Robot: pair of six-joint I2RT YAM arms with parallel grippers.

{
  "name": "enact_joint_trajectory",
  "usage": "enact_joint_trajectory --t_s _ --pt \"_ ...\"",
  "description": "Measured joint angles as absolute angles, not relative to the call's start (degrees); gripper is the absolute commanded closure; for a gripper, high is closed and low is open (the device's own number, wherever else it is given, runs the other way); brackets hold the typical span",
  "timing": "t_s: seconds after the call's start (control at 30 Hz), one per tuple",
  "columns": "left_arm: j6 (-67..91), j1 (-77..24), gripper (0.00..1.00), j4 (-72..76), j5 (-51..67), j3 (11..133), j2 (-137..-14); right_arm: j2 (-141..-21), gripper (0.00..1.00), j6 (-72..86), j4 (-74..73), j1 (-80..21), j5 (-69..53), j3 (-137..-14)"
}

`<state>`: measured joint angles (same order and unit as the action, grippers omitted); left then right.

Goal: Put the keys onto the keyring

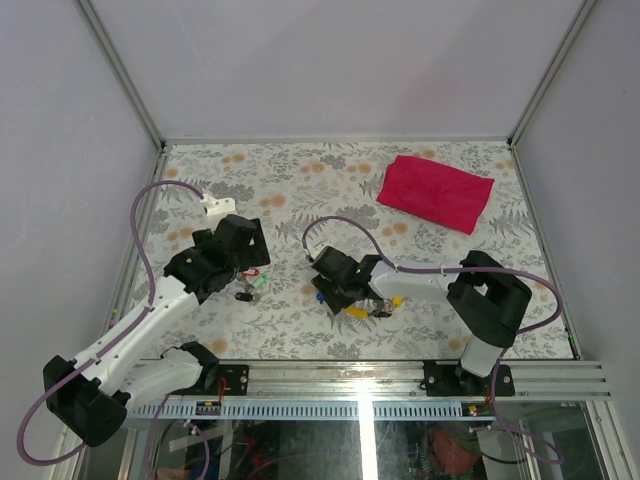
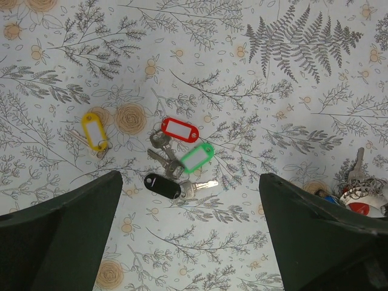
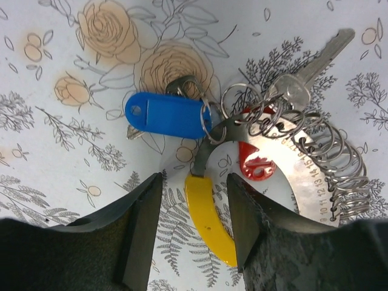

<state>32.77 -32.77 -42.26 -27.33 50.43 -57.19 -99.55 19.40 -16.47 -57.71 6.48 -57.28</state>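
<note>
Two fingers of the right claw (image 3: pixel 193 182) stand apart on either side of the keyring's yellow grip (image 3: pixel 209 230). A strip of table (image 3: pixel 54 151) shows along the grip's left flank, so I read this claw as released, straddling rather than pinching. My guess is it sits there because the grip is the bundle's easiest handle. The grip's long axis runs from the frame centre down toward the lower right.

Just above it the rest of the keyring (image 3: pixel 260 121) lies flat in the upper right of the wrist view. Its blue tag (image 3: pixel 167 115) stretches left to right, a silver key (image 3: pixel 318 57) points to the upper right, and a wire coil (image 3: pixel 333 157) curls down the right side.

Further left in the overhead view, the left claw (image 2: pixel 189 200) hangs spread wide over the keys (image 2: pixel 176 160). Their red, green and black tags fan out with the metal ends meeting in the middle, and none is on the ring yet. Probably its next job is to pick one up.
</note>
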Motion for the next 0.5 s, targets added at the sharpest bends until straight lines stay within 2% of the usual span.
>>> enact_joint_trajectory --t_s 0.27,0.5 --pt "32.8 -32.9 0.00 -42.3 -27.5 50.4 -56.8 -99.5 0.53 19.0 -19.6 -59.5 8.3 -57.6" --pt "33.0 -33.0 0.00 -42.3 -27.5 50.4 -56.8 -99.6 0.62 19.1 -20.0 -59.8 8.2 -57.6"
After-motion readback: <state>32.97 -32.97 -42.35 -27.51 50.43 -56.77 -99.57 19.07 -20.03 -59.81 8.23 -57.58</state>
